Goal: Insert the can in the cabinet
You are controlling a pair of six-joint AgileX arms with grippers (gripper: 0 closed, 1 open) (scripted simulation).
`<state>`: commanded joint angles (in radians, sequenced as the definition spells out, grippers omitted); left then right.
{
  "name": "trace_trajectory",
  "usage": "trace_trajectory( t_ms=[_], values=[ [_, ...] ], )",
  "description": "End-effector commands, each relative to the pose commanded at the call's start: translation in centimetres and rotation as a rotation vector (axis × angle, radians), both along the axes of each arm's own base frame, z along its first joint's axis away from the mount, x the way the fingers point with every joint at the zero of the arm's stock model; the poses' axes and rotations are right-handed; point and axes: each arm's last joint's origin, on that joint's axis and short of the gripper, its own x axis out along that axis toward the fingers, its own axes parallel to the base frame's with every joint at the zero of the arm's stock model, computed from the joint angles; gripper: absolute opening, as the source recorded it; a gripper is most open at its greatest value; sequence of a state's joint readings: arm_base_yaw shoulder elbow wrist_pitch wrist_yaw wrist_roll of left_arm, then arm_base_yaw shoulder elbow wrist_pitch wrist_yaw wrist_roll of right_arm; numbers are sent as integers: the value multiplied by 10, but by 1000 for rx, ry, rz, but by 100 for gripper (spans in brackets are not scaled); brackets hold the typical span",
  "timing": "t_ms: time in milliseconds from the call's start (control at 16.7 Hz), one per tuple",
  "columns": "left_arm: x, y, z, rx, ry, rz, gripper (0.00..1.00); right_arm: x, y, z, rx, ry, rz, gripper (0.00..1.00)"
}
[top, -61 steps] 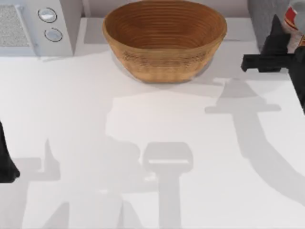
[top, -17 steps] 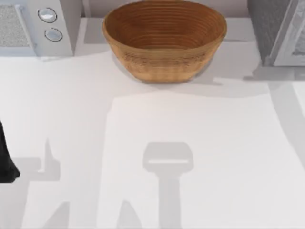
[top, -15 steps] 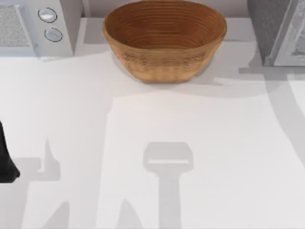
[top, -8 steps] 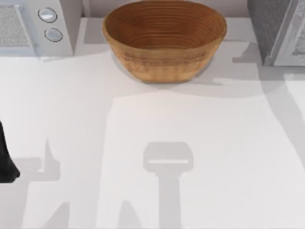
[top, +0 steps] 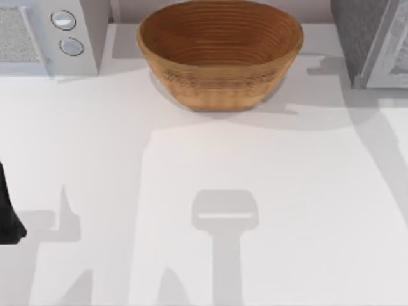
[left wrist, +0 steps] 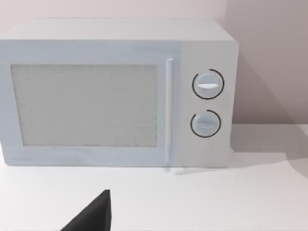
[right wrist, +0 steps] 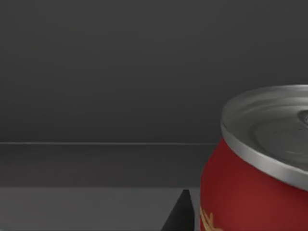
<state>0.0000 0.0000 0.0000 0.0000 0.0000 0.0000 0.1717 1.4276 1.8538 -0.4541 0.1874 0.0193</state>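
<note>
Your right wrist view looks into a dark grey interior, with the can [right wrist: 255, 178] close up in front of that back wall: red body, silver top, a trace of yellow label at its lower edge. One dark fingertip [right wrist: 182, 214] of the right hand shows just beside the can; you cannot tell whether the hand grips it.

From above, the cabinet [top: 370, 38] stands at the worktop's [top: 210, 159] far right corner, its paler door panel angled outward. The wicker basket [top: 220, 51] sits mid-back, the white microwave [top: 44, 35] far left.

Your left arm [top: 7, 213] is parked at the left edge; its hand's state cannot be told.
</note>
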Motion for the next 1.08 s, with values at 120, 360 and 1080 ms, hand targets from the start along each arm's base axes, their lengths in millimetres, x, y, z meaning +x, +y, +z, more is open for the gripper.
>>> trace_trajectory(
  t_ms=[120, 360, 1080],
  values=[
    [0, 0, 0, 0, 0, 0, 100, 20, 2, 7, -1, 6, 0, 0],
    [0, 0, 0, 0, 0, 0, 100, 63, 2, 22, 2, -8, -1, 0],
    [0, 0, 0, 0, 0, 0, 100, 125, -4, 15, 4, -24, 1, 0]
  ],
)
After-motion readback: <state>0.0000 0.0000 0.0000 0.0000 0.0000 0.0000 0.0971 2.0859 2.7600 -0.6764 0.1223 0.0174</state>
